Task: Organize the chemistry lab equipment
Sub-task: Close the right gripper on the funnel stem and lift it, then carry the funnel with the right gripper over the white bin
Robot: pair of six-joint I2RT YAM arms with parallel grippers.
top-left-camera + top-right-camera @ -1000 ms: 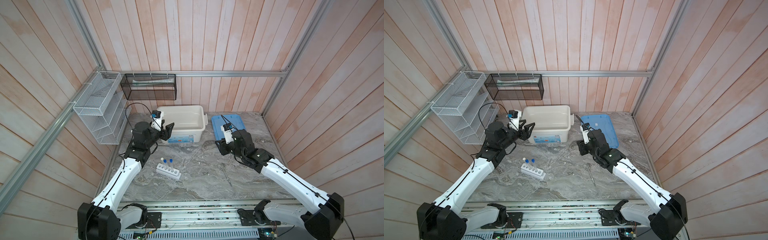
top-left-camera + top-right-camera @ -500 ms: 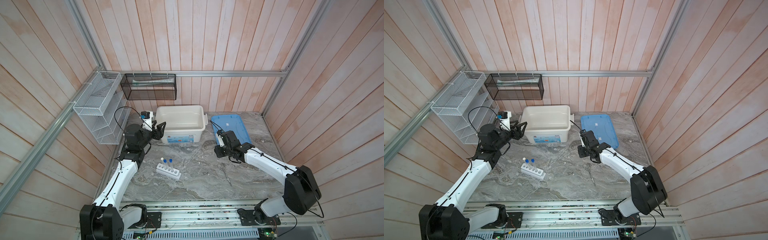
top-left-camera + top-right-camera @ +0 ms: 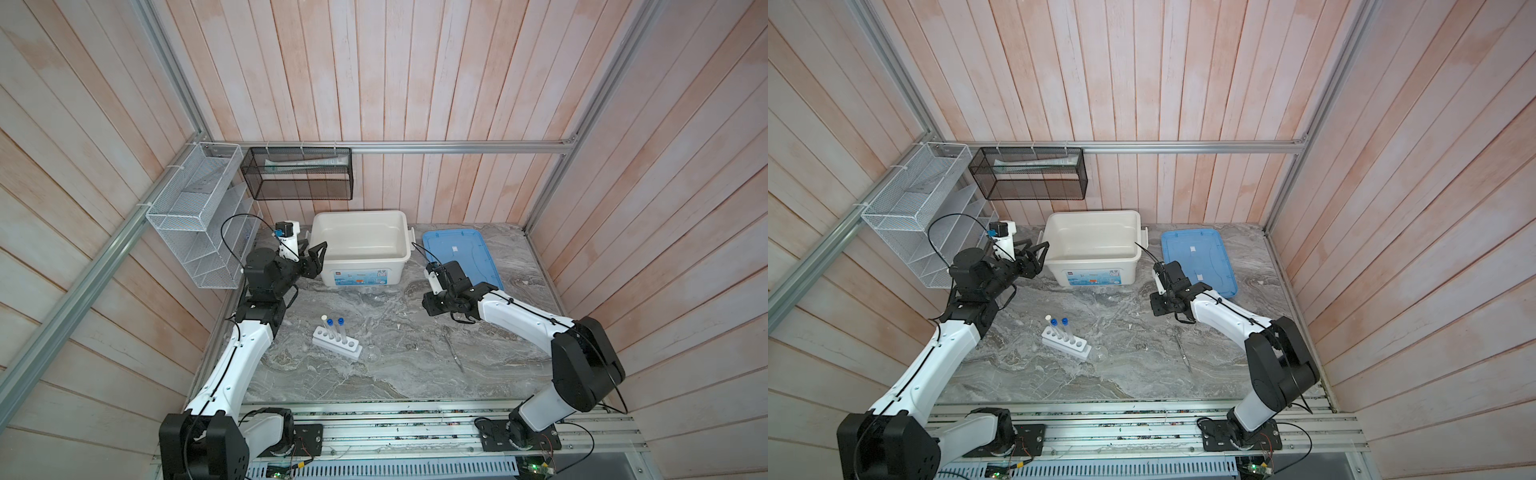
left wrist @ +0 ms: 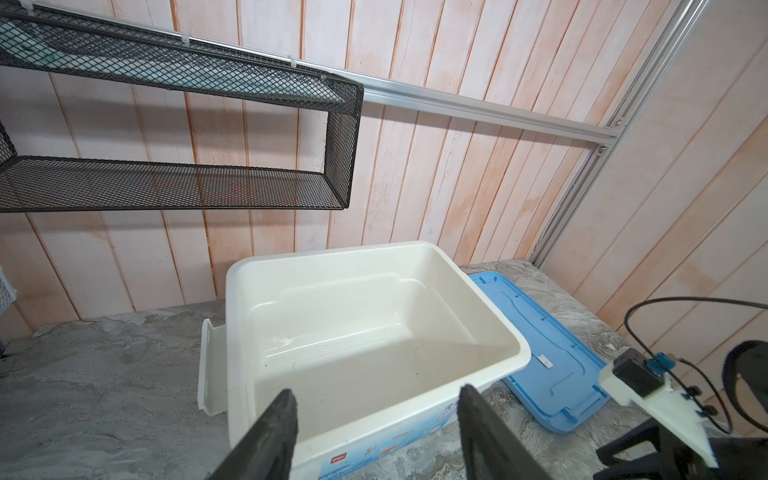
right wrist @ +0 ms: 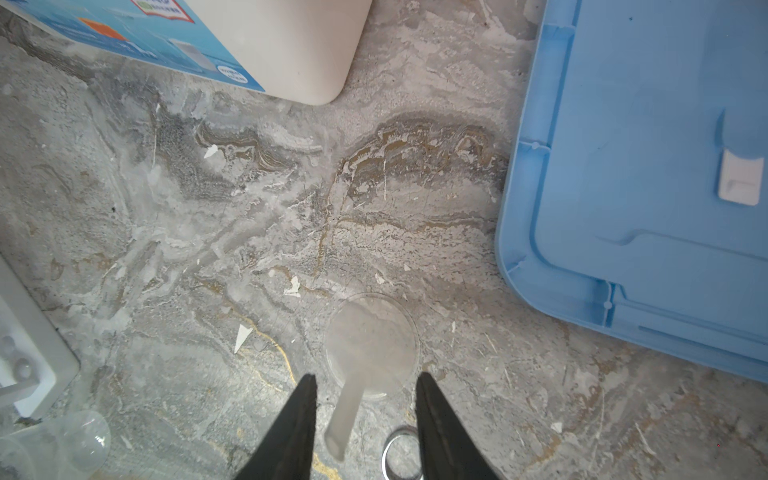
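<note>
The left claw (image 4: 378,390) is wide open and holds nothing. It hangs by the near corner of the white bin (image 4: 353,316). The right claw (image 5: 365,378) is open too and empty, low over bare table (image 5: 249,232) between the bin and the blue lid (image 5: 644,166). The rack (image 3: 352,345) with three tubes (image 3: 333,332), the flask (image 3: 372,352) and the spatula (image 3: 453,350) sit nearer the front. Since a second ago the right arm (image 3: 519,316) has folded in and its claw is lower.

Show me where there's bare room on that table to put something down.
Bare: the front strip of the table, ahead of the rack, flask and spatula. Crowded: the back, where bin and lid sit side by side.
</note>
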